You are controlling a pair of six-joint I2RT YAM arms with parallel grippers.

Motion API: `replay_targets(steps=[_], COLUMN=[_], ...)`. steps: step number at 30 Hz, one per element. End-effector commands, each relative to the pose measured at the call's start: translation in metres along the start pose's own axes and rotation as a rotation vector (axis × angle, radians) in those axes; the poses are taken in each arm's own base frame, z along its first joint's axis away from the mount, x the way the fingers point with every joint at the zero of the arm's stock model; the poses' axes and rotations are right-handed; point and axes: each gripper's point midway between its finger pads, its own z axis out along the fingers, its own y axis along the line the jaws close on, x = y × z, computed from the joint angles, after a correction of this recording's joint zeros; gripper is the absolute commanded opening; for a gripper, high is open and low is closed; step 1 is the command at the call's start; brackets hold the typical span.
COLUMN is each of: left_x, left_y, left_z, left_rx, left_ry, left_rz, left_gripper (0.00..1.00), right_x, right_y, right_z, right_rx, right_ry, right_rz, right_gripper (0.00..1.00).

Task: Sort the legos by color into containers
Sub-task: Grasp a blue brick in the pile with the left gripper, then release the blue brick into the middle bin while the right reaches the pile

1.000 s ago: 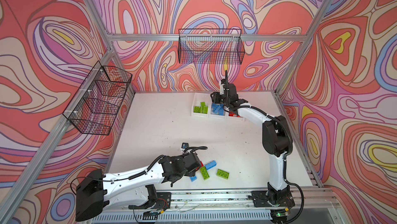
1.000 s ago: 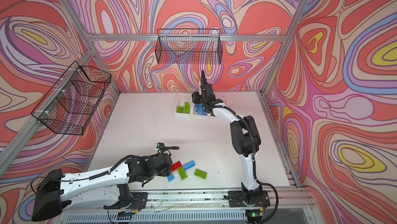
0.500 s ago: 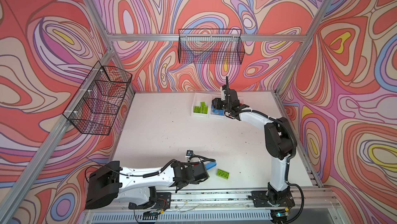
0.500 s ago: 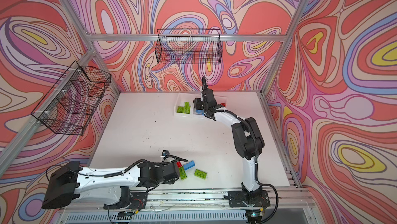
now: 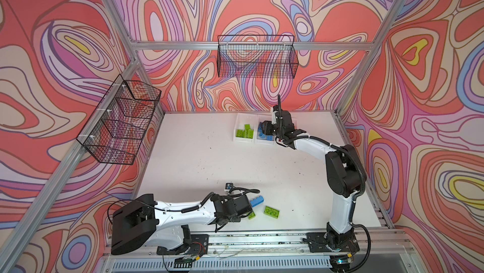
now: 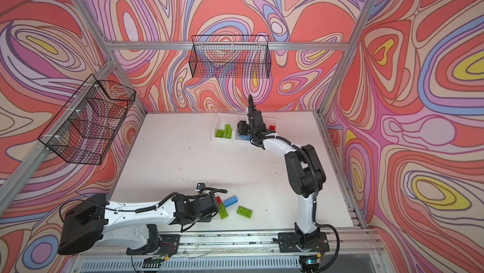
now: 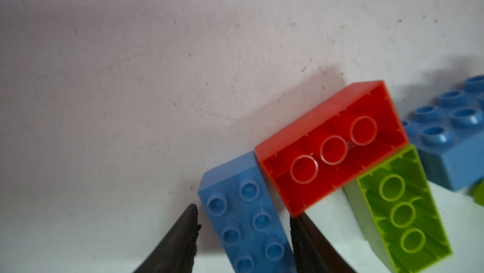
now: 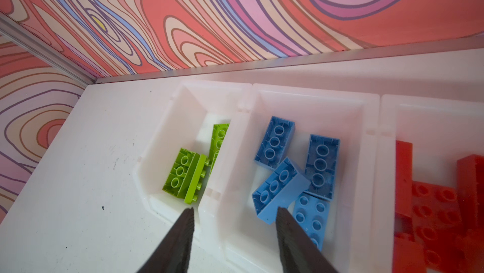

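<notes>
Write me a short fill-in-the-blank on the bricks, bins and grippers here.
1. The studs-up brick between the left gripper's fingertips is ___.
2. The red brick beside it lies hollow side ___.
3. In both top views the green bricks lie in the ___ bin of the row.
4. The right gripper, over the bins, stands open and holds ___.
Missing words: blue; up; left; nothing.
</notes>
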Motion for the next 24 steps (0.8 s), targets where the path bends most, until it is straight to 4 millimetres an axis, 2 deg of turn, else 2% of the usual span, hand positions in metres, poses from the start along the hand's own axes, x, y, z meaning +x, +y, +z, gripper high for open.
replay_targets(steps=[1,5,10,15,17,20,21,24], left_x=[0.000,-0.003,-0.018,-0.044,-0.062,-0.100,-0.116,-0.167], left_y=[0.008,0.014,0.024,0.033,0.035,0.035,0.034,0.020], left_z=[0.002,0.002,-0.009,-0.024,-0.032,-0.045,-0.050,-0.063], left_rx=[0.008,-0.001,-0.014,0.003,0.015,0.031,0.042,0.079], left_ry=[0.011,0.017,-0.014,-0.066,-0.090,-0.134,-0.154,-0.213], left_rz=[-0.009,-0.001,0.004,0.012,0.028,0.064,0.080,0.150], left_gripper=[0.49,0.40,0.30,0.25,0.24,0.24,0.24,0.24], right_x=[-0.013,-0.009,0.000,0.025,0.039,0.060,0.056,0.065], right_y=[-0.004,-0.009,-0.016,-0.020,-0.022,-0.033,-0.033,-0.036], right_z=[-0.012,-0.013,-0.017,-0.028,-0.038,-0.055,-0.067,-0.087], right_rx=[0.018,0.033,0.057,0.051,0.048,0.087,0.099,0.104], right_ry=[-0.042,-0.030,0.000,0.084,0.115,0.174,0.164,0.173], right_rz=[0.008,0.013,0.000,-0.020,-0.027,-0.054,-0.064,-0.053], right_gripper=[0.53,0.52,0.51,0.49,0.48,0.49,0.49,0.50])
